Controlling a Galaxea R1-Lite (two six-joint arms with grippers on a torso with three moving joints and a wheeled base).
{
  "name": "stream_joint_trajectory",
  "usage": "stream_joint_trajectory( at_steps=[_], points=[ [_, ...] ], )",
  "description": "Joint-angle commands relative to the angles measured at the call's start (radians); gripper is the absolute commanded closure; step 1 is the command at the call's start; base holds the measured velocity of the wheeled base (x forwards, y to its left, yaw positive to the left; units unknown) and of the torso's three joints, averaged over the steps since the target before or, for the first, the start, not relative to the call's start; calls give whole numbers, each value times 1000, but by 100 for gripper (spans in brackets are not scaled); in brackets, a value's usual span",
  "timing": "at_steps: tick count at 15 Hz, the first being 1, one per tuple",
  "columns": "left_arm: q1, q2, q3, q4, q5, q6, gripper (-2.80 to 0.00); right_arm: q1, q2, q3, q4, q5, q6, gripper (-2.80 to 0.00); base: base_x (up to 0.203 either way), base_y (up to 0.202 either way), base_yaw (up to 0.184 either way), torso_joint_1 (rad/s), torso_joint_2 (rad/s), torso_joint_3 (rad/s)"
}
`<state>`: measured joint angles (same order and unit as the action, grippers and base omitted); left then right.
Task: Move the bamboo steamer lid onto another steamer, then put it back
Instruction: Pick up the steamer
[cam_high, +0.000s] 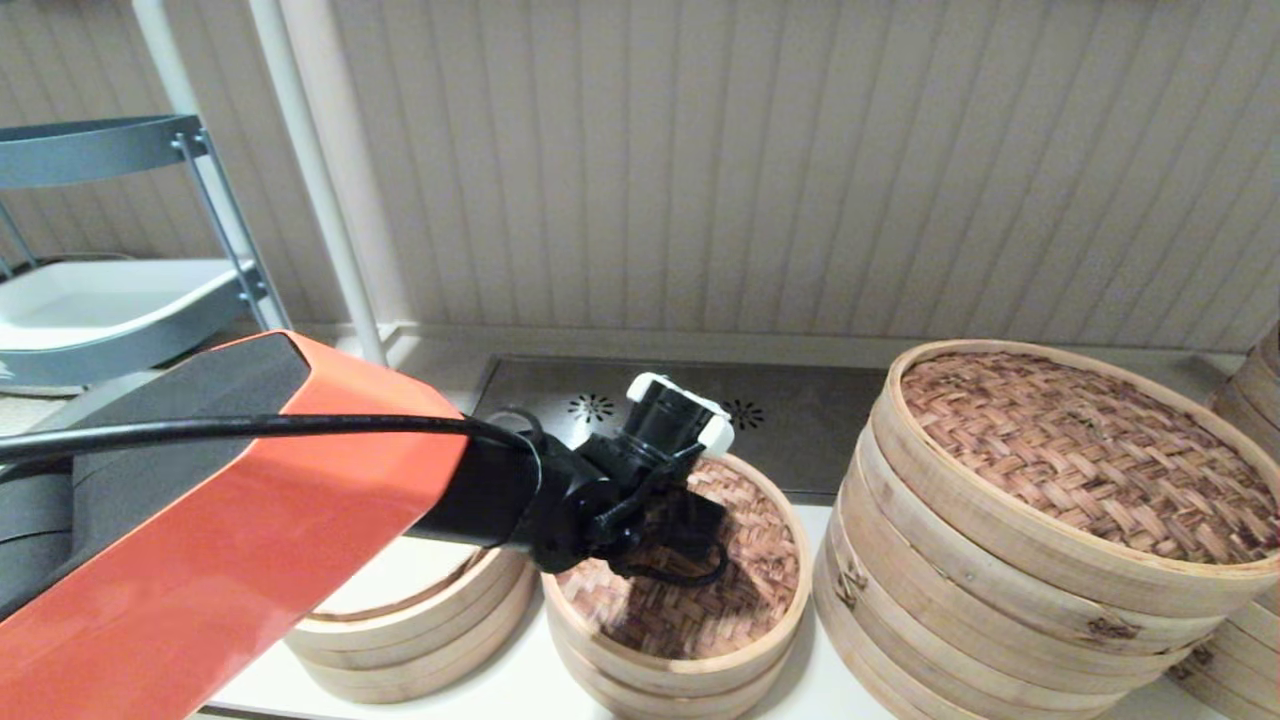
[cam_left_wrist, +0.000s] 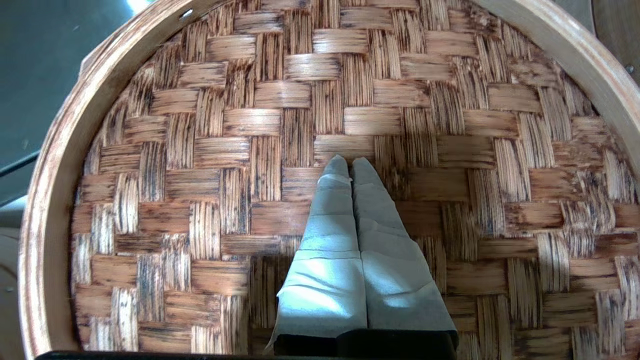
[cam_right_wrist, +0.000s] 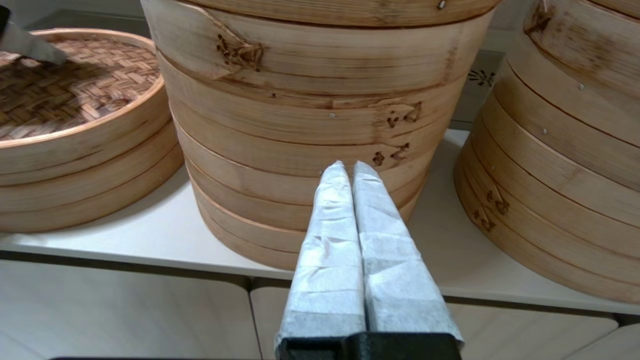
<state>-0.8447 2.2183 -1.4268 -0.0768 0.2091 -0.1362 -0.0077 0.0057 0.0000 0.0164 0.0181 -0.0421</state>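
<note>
The bamboo steamer lid (cam_high: 725, 600) (cam_left_wrist: 450, 125), reddish woven with a pale rim, sits on the small pale tiered steamer (cam_high: 670, 685) at the centre of the counter. My left gripper (cam_high: 685, 548) (cam_left_wrist: 350, 162) is down on the lid's centre. Its fingers are shut tight together there, and no loop handle shows at their tips. Another steamer (cam_high: 400, 625), low with a grey-white liner, stands just left, mostly covered by my orange left arm. My right gripper (cam_right_wrist: 348, 165) is shut and empty, low before the counter's front edge, out of the head view.
A much larger steamer stack (cam_high: 1000, 620) (cam_right_wrist: 310, 115) with a dark woven lid (cam_high: 1080, 450) stands close on the right. Another big stack (cam_high: 1250, 400) (cam_right_wrist: 575, 150) is beyond it. A metal drain panel (cam_high: 800, 410) lies behind. A grey shelf cart (cam_high: 100, 300) stands far left.
</note>
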Motion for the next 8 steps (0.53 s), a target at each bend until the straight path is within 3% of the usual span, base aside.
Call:
stream_joint_trajectory(
  at_steps=[1, 8],
  points=[
    [5, -2, 4, -9, -2, -2, 0, 0, 0, 0, 0, 0, -1, 0, 0, 0, 0, 0, 0, 0],
    [9, -69, 40, -9, -9, -12, 0, -1, 0, 1, 1, 0, -1, 0, 0, 0, 0, 0, 0, 0]
  ],
)
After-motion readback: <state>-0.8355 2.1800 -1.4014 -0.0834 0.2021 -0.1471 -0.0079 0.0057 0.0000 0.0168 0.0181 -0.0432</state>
